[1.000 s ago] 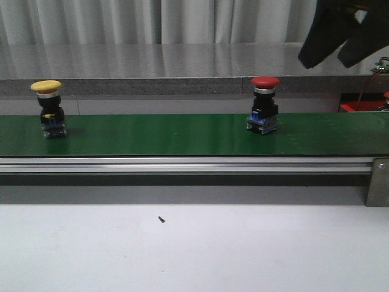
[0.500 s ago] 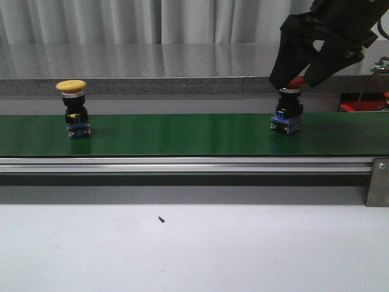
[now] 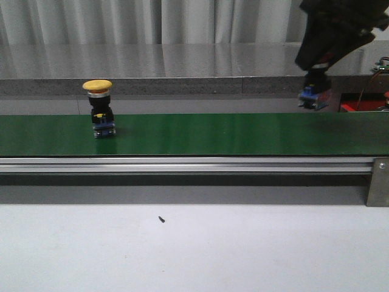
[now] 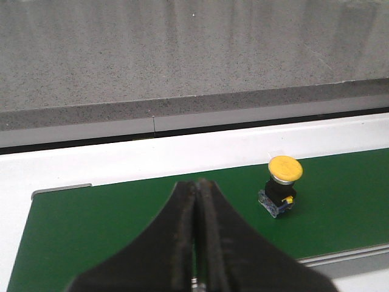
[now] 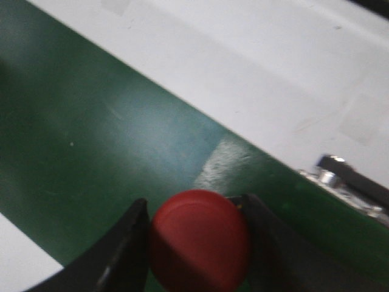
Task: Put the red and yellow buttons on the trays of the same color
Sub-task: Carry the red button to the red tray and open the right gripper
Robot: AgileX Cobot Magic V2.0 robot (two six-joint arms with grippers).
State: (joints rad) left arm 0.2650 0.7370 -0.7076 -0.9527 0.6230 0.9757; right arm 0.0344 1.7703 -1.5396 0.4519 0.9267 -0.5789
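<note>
The yellow button (image 3: 98, 110) stands upright on the green belt (image 3: 206, 134), left of centre; the left wrist view also shows the yellow button (image 4: 282, 185) on the belt. My left gripper (image 4: 199, 186) is shut and empty, held up high, well away from that button. My right gripper (image 3: 316, 68) at the upper right is shut on the red button (image 5: 199, 240), gripping its cap. The red button's blue base (image 3: 313, 97) hangs clear above the belt. A red piece (image 3: 351, 107) shows at the far right; whether it is a tray I cannot tell.
An aluminium rail (image 3: 182, 164) runs along the belt's near side, with a bracket (image 3: 378, 181) at its right end. A grey stone ledge (image 3: 152, 85) runs behind the belt. White tabletop (image 3: 194, 249) lies in front, with a small dark speck (image 3: 161, 219).
The yellow button has travelled right along the belt. My right gripper came down over the red button, shut on it, and lifted it up and to the right off the belt.
</note>
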